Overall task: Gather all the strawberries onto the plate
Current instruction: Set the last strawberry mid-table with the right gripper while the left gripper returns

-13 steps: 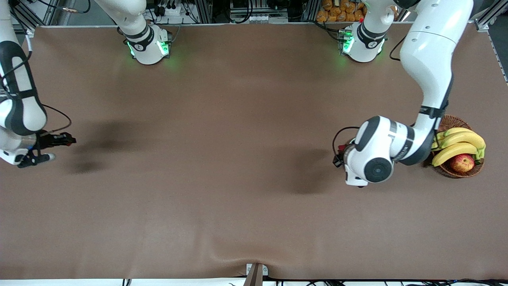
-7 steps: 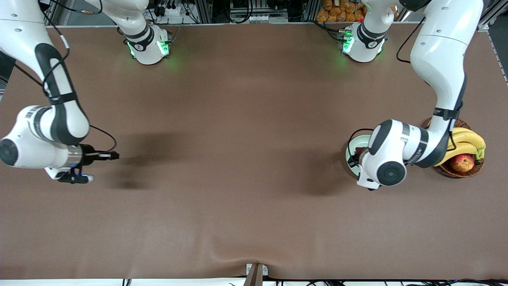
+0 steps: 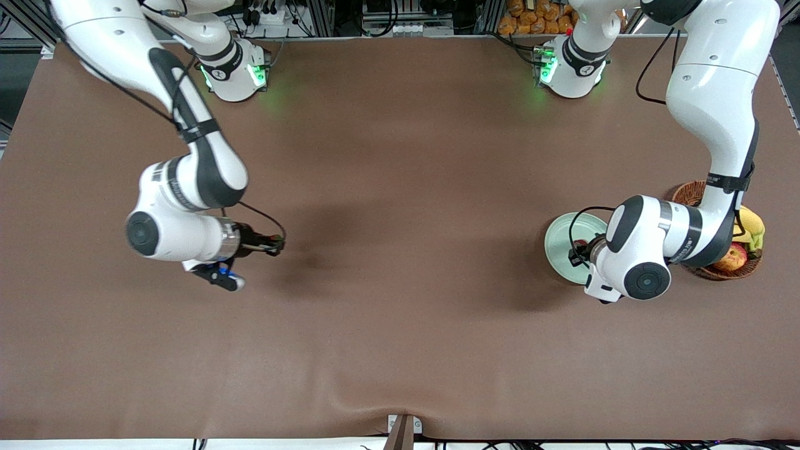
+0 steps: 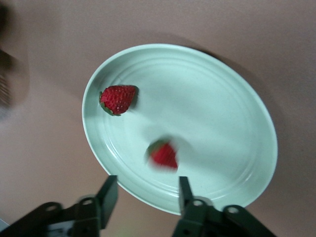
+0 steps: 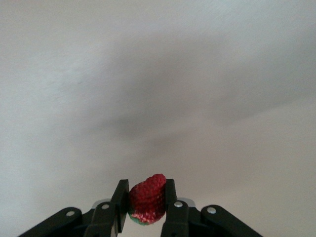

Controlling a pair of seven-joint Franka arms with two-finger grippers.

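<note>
Right gripper point(image 5: 145, 210), low centre of the right wrist view: fingers clamped on a strawberry point(image 5: 147, 197), red flesh upright between the pads, pale green cap at the bottom edge; blurred pale grey table above it. Same gripper point(image 3: 275, 242) in the front view, left of centre, over bare table point(image 3: 400, 325), at the tip of the arm descending from the upper left of the frame; dark shadow just right of it. Left gripper point(image 4: 145, 197), bottom edge of the left wrist view: fingers parted, gripping nothing, one finger point(image 4: 107, 193) lower left and the other lower right, poised over the rim of the plate point(image 4: 256, 113). Plate: pale mint green, round, filling the centre of that view. On the plate, two strawberries: one point(image 4: 118, 98) sharp, upper left of the plate, cap toward the rim; one point(image 4: 163, 154) blurred, lower centre, just above the gap between the fingers. Front view, right of centre: plate point(image 3: 559, 240) partly covered by the left arm's wrist, left gripper point(image 3: 580, 250) over it. Wicker basket point(image 3: 690, 192) just beside the plate, at the right edge, largely hidden by the arm; banana point(image 3: 752, 225) and apple point(image 3: 734, 257) showing in it.
</note>
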